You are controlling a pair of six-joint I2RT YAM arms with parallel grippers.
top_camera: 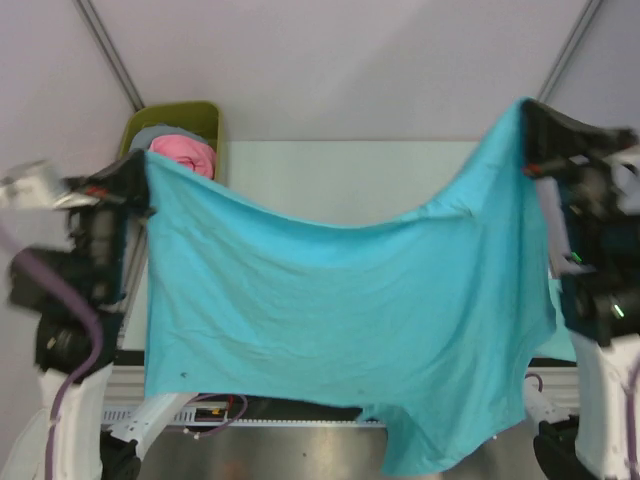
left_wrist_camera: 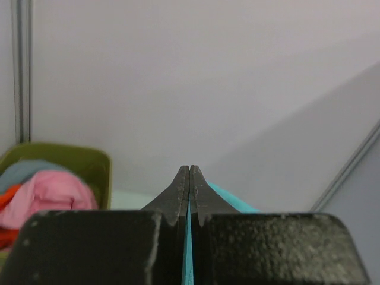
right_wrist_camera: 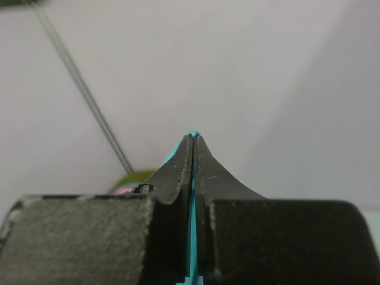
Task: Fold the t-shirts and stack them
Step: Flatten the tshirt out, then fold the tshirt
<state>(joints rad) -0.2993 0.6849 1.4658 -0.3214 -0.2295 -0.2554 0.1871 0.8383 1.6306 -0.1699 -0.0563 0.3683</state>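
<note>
Turquoise t-shirt [top_camera: 330, 300] hangs spread between left fingers [left_wrist_camera: 175, 199] and right fingers [right_wrist_camera: 178, 172], both raised wide apart, pinching its upper corners.

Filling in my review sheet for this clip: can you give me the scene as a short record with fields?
shirt: teal t-shirt, lifted and spread wide, sagging in the middle
left jaws: shut on one top corner
right jaws: shut on the other top corner
bin: green bin, far left of the table, pink cloth inside
table: pale table top visible behind the shirt
fold: not started
</note>
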